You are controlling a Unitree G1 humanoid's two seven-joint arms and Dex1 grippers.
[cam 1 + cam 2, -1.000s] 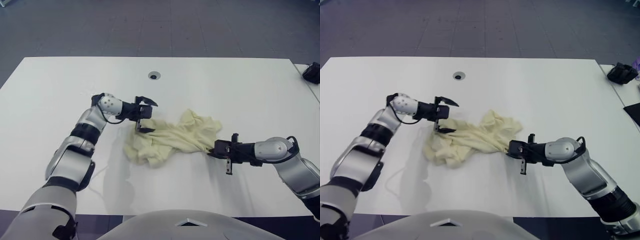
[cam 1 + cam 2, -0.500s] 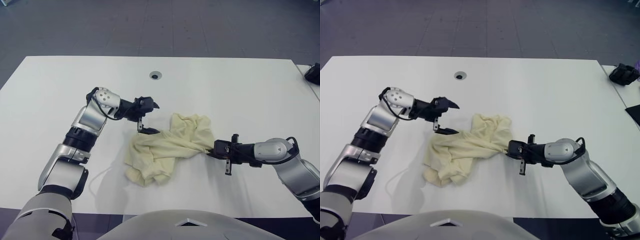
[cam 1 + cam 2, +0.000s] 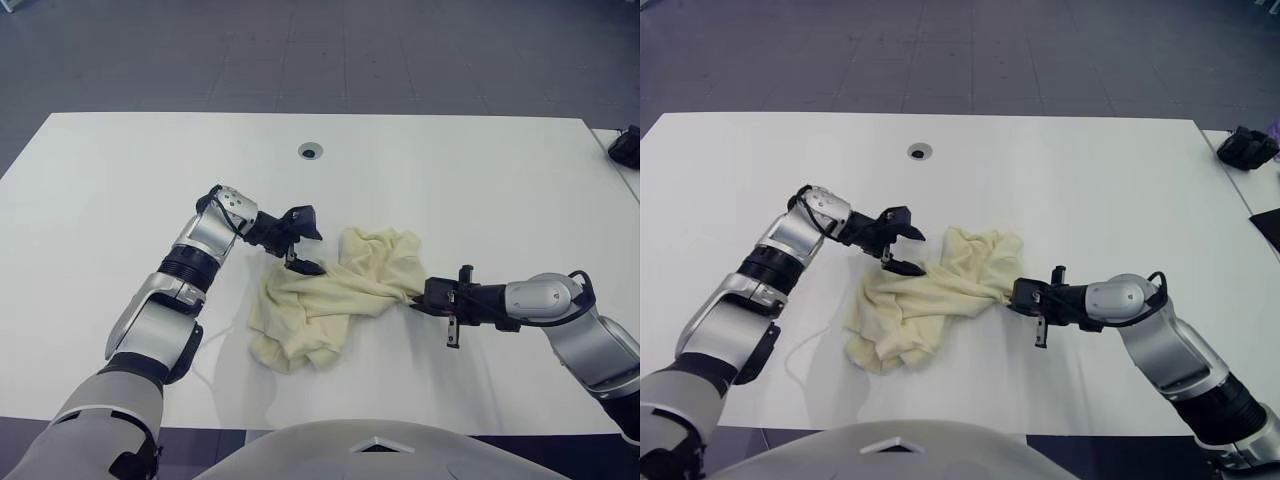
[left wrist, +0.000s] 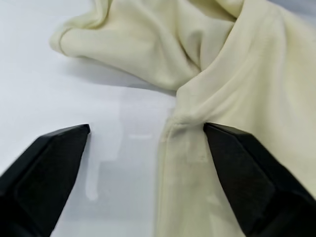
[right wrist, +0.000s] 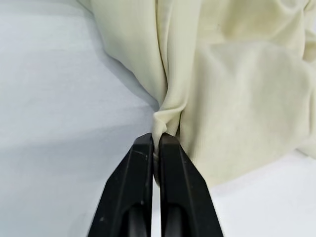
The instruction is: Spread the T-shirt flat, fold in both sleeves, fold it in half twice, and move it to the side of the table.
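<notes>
A pale yellow T-shirt (image 3: 330, 295) lies crumpled in a heap at the middle of the white table (image 3: 470, 170). My right gripper (image 3: 428, 296) is shut on a pinch of the shirt's right edge (image 5: 163, 129), low over the table. My left gripper (image 3: 303, 242) stands open at the shirt's upper left edge, one finger (image 4: 47, 163) over bare table, the other finger (image 4: 252, 173) over the cloth (image 4: 207, 74). Nothing is held between its fingers.
A small round hole (image 3: 310, 151) sits in the table behind the shirt. A black object (image 3: 626, 146) lies at the far right edge. Bare table surface stretches left, right and behind the heap.
The shirt was dragged and bunched toward the near left. My left gripper swung in closer to the cloth's upper edge. The right gripper kept its hold almost in place.
</notes>
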